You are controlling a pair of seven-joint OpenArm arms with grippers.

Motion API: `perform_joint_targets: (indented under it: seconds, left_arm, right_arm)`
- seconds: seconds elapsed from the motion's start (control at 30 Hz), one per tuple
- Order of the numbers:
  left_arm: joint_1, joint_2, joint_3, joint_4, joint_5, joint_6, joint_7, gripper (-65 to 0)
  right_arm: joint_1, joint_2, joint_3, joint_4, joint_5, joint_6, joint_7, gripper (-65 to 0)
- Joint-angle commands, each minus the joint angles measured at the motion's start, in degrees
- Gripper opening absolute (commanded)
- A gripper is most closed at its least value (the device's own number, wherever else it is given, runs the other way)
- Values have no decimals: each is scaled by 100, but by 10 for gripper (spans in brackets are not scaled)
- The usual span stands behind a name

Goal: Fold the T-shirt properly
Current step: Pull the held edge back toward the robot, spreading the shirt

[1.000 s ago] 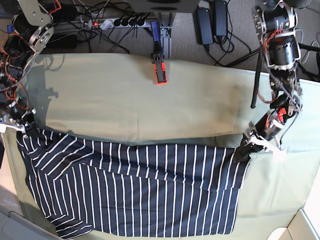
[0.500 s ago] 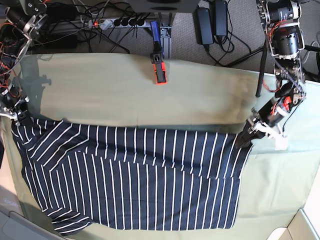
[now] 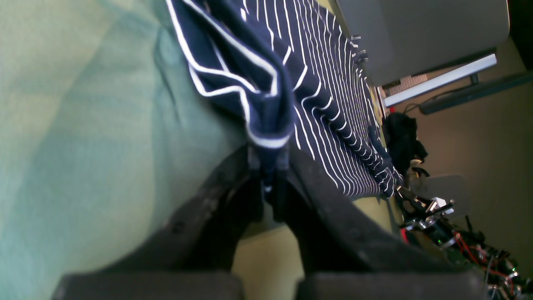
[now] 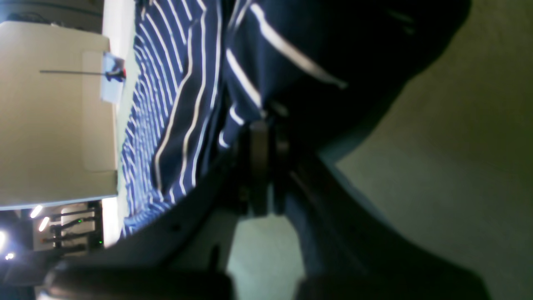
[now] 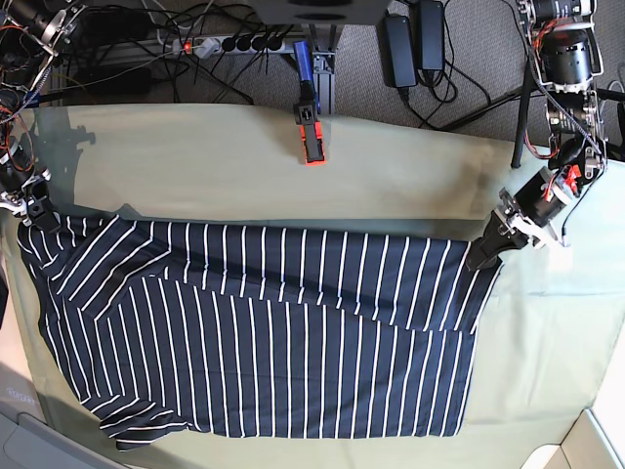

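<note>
The dark navy T-shirt [image 5: 264, 332] with thin white stripes lies spread across the pale green cloth [image 5: 244, 166] on the table. My left gripper [image 5: 483, 256] is shut on the shirt's upper right corner; the left wrist view shows the jaws [image 3: 268, 175] pinching a fold of the T-shirt [image 3: 266, 96]. My right gripper [image 5: 37, 221] is shut on the shirt's upper left corner; the right wrist view shows its jaws [image 4: 264, 150] closed on the T-shirt [image 4: 258, 62].
An orange and black clamp [image 5: 312, 137] sits at the table's near edge. Cables and power bricks [image 5: 410, 39] lie on the floor behind. A pale box corner [image 5: 596, 445] shows at bottom right.
Both grippers have pulled the shirt's top edge toward me and slightly outward. The shirt now lies flatter and more stretched, covering more of the cloth.
</note>
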State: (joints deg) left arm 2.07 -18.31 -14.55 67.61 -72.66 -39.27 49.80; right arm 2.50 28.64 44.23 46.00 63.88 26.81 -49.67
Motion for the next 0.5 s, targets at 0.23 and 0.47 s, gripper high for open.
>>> perform_joint_targets:
  seconds: [0.23,0.47]
  left_arm:
    - [654,-74,-15,892,-39,-73,61,-650]
    - [944,-74,-271,1010,-44,-73,61,-650]
  right_arm:
    - [-575,133,39,0,-31,411,-50,-650]
    - [-1029,133,39,24,133,413,-96,-650]
